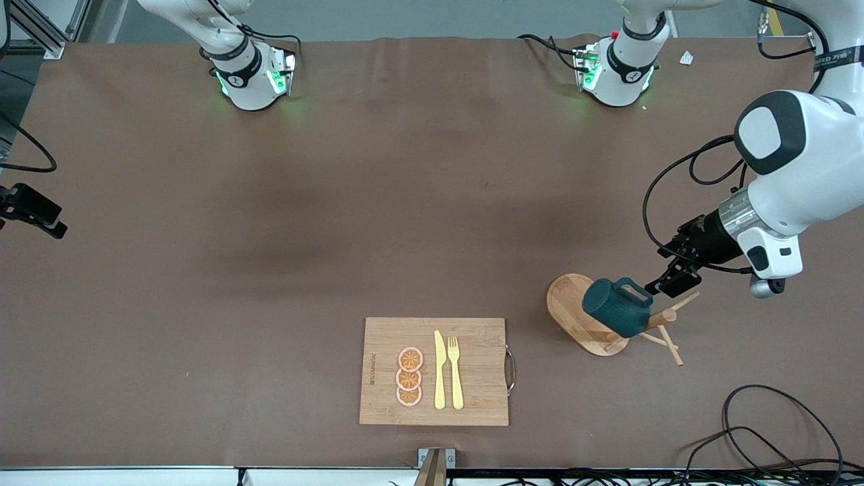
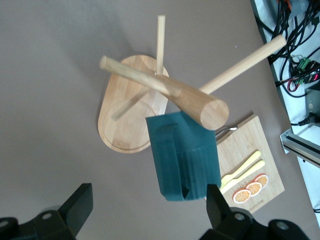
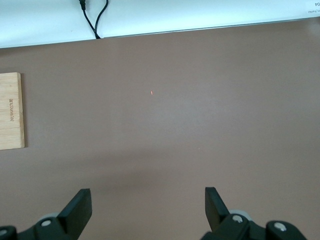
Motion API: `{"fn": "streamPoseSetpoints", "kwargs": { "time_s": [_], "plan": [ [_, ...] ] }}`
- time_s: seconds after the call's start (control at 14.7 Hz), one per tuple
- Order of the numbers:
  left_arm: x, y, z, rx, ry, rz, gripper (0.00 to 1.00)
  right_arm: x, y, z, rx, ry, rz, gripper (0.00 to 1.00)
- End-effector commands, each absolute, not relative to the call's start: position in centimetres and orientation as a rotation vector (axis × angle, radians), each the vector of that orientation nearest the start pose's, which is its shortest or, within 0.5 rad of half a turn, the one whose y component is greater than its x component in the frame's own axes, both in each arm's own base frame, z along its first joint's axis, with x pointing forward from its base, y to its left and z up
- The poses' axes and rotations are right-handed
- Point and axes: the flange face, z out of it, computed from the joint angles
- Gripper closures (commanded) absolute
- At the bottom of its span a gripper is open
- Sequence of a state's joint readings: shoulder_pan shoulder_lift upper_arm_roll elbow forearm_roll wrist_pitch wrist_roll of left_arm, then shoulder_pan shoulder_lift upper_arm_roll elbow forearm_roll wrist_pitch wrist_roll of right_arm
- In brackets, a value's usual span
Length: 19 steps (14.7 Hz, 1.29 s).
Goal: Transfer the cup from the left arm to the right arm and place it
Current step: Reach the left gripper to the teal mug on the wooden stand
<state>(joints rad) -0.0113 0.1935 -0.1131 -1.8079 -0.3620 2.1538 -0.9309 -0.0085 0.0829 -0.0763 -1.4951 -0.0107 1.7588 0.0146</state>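
The dark teal ribbed cup [image 1: 615, 309] hangs tilted on a wooden peg stand [image 1: 574, 312] toward the left arm's end of the table. In the left wrist view the cup [image 2: 185, 155] hangs under the stand's thick post [image 2: 200, 105], with its handle toward the camera. My left gripper [image 1: 667, 282] is open and empty, close beside the cup's handle without touching it. In its own view the left gripper [image 2: 147, 207] has the cup's end near one finger [image 2: 216, 200]. My right gripper [image 3: 147, 205] is open and empty over bare table and is at the left edge of the front view.
A wooden cutting board [image 1: 435, 371] with orange slices [image 1: 409, 378], a yellow knife and a fork [image 1: 455, 371] lies near the front camera's edge. It also shows in the left wrist view [image 2: 240, 150] and at the edge of the right wrist view [image 3: 10, 110]. Black cables [image 1: 763, 432] lie at the corner.
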Motion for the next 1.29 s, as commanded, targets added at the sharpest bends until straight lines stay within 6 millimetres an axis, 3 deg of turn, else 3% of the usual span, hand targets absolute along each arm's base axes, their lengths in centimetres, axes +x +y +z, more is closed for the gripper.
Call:
{"fn": "streamPoseSetpoints", "kwargs": {
  "time_s": [0.0,0.68,1.22],
  "plan": [
    [62.9,-9.4,45.4,-3.095,-1.747,0.124,0.0,59.8,-5.0,63.4,-3.157,0.148,-0.295,0.0],
    [65.5,-10.3,42.0,-3.105,-1.83,0.21,0.0,59.8,-5.1,63.4,-3.157,0.151,-0.295,0.0],
    [66.1,-10.3,39.2,-3.077,-1.878,0.302,0.0,59.8,-5.1,63.5,-3.159,0.151,-0.298,0.0]
  ]
}}
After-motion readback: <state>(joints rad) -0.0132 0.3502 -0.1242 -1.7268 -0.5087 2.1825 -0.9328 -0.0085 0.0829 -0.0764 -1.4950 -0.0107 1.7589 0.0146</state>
